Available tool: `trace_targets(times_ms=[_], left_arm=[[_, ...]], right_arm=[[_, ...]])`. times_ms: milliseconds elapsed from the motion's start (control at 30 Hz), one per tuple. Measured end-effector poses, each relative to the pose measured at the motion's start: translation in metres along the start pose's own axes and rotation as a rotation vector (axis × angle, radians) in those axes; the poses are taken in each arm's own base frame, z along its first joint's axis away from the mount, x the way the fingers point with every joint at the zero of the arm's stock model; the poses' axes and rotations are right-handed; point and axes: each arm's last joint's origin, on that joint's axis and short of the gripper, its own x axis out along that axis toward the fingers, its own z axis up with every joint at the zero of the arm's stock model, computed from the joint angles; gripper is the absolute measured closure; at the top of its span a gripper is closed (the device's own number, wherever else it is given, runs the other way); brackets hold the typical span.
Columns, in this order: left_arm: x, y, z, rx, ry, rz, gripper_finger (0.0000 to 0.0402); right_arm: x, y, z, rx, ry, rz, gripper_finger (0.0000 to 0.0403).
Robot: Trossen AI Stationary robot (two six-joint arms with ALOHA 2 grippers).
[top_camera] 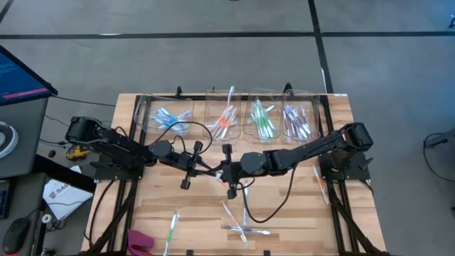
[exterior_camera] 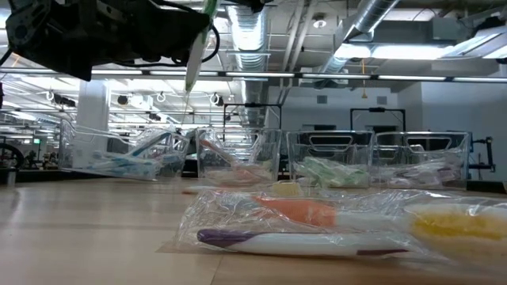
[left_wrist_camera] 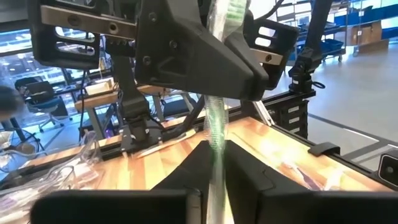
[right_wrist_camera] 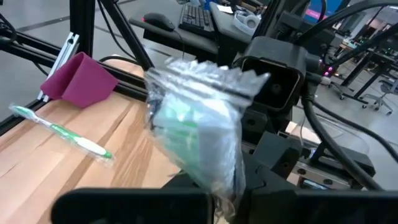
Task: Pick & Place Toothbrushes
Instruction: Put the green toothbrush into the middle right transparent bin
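Note:
A green toothbrush [left_wrist_camera: 216, 124] in a clear wrapper [right_wrist_camera: 199, 118] stands roughly upright in the air over the table's middle, held between both grippers. My left gripper [top_camera: 207, 169] comes from the left and is shut on it. My right gripper [top_camera: 232, 171] comes from the right and is shut on the wrapper. In the low view the toothbrush [exterior_camera: 194, 55] hangs well above the wood. Other toothbrushes lie in four clear bins [top_camera: 213, 107] at the far edge, and several lie loose near the front [top_camera: 238, 224]. My left gripper pinches the toothbrush's handle [left_wrist_camera: 216, 158] between its two fingers, coming level from the table's left, the fingers lying across it. The toothbrush stands about upright, clear of the table. My right gripper pinches the crumpled clear wrapper [right_wrist_camera: 214, 171] around the green toothbrush between its two fingers, coming from the table's right and slanting slightly down. The wrapper bunches up above the fingers, clear of the table.
A single green toothbrush [right_wrist_camera: 62, 134] and a magenta cloth [right_wrist_camera: 81, 78] lie at the near left. Wrapped toothbrushes, purple [exterior_camera: 293, 241] and orange [exterior_camera: 301, 210], lie near the front edge. A cable [top_camera: 274, 206] loops over the boards under my right arm.

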Motion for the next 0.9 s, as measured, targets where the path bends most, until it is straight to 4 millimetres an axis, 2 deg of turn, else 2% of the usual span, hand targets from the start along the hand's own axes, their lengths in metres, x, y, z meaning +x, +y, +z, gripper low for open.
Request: trace_targets(times_ms=[367, 500, 667, 800, 900], left_arm=[[0.000, 0.000, 0.001, 0.004, -0.008, 0.007, 0.0264], [0.000, 0.000, 0.000, 0.000, 0.000, 0.005, 0.0226], [0.000, 0.000, -0.003, -0.009, 0.032, -0.002, 0.0193], [0.000, -0.001, -0.004, -0.013, 0.048, -0.006, 0.0181], [0.000, -0.001, -0.004, -0.005, 0.047, -0.006, 0.0183]], right_arm=[[0.000, 0.002, -0.005, 0.004, 0.052, -0.004, 0.0401], [-0.010, 0.003, -0.004, 0.017, 0.135, -0.077, 0.0401], [-0.030, 0.006, -0.002, 0.058, 0.268, -0.170, 0.0402], [-0.057, 0.007, -0.001, 0.137, 0.392, -0.244, 0.0402], [-0.078, -0.001, 0.005, 0.240, 0.424, -0.297, 0.0402]])
